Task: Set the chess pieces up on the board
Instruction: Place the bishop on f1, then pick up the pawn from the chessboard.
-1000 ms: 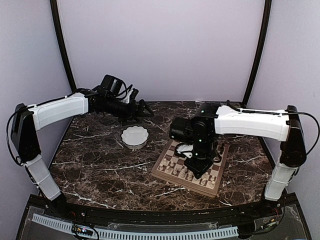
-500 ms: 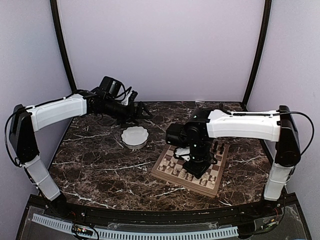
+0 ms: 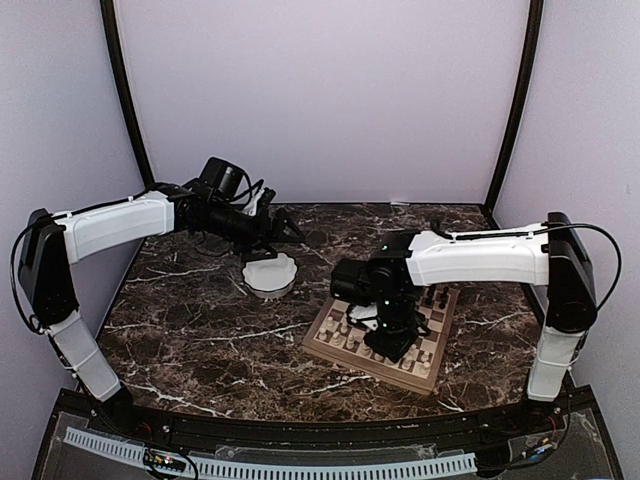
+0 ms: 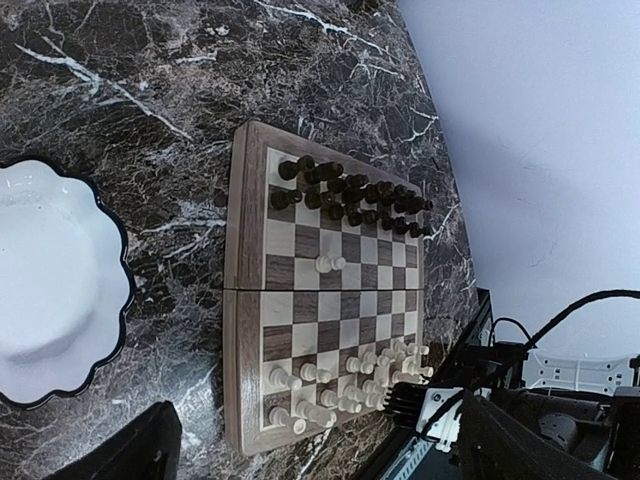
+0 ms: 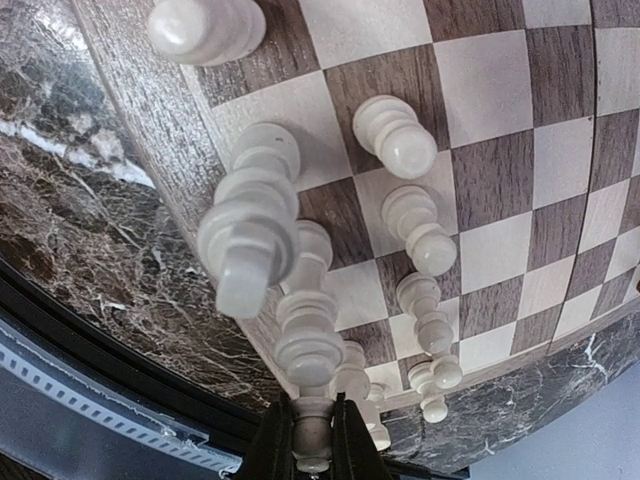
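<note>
The board (image 3: 322, 345) lies right of centre on the marble table. Dark chess pieces (image 4: 350, 195) fill its far rows and pale chess pieces (image 4: 345, 375) crowd its near rows. One pale pawn (image 4: 328, 264) stands alone near the middle. My right gripper (image 3: 392, 340) hangs low over the near pale rows. In the right wrist view my right gripper (image 5: 312, 432) is shut on a pale cream piece (image 5: 308, 350), just above the board's rim (image 5: 150, 130) and other pale pieces. My left gripper (image 3: 283, 232) hovers open and holds nothing, behind the white bowl (image 3: 270, 274).
The white scalloped bowl (image 4: 50, 270) sits left of the board (image 4: 240, 300) and looks empty. Dark marble tabletop surrounds both. Purple walls and black corner posts close in the back and sides.
My right arm has come down a little over the board's pale rows, still holding the pale piece. The left arm has moved only slightly.
</note>
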You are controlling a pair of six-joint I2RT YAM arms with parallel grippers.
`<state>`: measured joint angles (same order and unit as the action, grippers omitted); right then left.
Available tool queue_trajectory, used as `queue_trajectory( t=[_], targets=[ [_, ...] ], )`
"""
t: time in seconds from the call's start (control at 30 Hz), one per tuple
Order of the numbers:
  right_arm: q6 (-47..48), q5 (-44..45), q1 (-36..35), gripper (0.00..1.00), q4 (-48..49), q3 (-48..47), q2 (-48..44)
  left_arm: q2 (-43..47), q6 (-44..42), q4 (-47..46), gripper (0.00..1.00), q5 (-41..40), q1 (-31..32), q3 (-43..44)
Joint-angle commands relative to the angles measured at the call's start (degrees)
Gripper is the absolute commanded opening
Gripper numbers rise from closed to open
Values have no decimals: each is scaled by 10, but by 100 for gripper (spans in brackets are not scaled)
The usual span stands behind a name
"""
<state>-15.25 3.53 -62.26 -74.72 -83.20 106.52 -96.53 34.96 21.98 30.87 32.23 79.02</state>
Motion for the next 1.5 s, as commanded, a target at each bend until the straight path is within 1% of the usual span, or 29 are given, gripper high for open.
queue_trajectory(
  t=[0.0, 0.17, 0.5, 0.7, 0.87, 1.07, 1.2, 1.3, 1.33, 1.37, 1.4, 1.43, 1.47],
  targets=[
    [3, 8, -6, 2, 22, 19, 5, 30, 4, -3, 99, 11, -3, -12],
    [3, 14, -6, 2, 30, 24, 9, 28, 7, -4, 99, 14, -3, -10],
    [5, 26, -5, 8, 43, 32, 15, 23, 10, -4, 99, 22, -3, -10],
    [3, 33, -4, 17, 43, 31, 17, 19, 13, -6, 99, 31, -3, -10],
    [2, 36, -4, 22, 39, 25, 13, 17, 16, -10, 99, 35, -4, -9],
    [2, 28, -4, 26, 15, -5, 6, 15, 18, -11, 99, 40, -3, -9],
    [-4, 21, -3, 28, -43, -66, -7, 10, 11, 7, 99, 50, -4, 9],
    [-17, 44, 13, 32, -59, -109, -40, 15, -30, 70, 99, 4, -2, 43],
    [-24, 53, 25, 32, -59, -120, -49, 21, -61, 87, 99, -60, 2, 71],
    [-29, 59, 39, 32, -51, -121, -62, 39, -80, 102, 99, -94, 19, 83],
    [-31, 61, 57, 31, -36, -115, -76, 48, -128, 104, 99, -158, 29, 107],
    [-34, 57, 75, 30, -17, -106, -88, 66, -146, 101, 99, -188, 48, 116],
    [-35, 48, 94, 29, 8, -94, -101, 73, -172, 92, 99, -218, 54, 124]
  ],
)
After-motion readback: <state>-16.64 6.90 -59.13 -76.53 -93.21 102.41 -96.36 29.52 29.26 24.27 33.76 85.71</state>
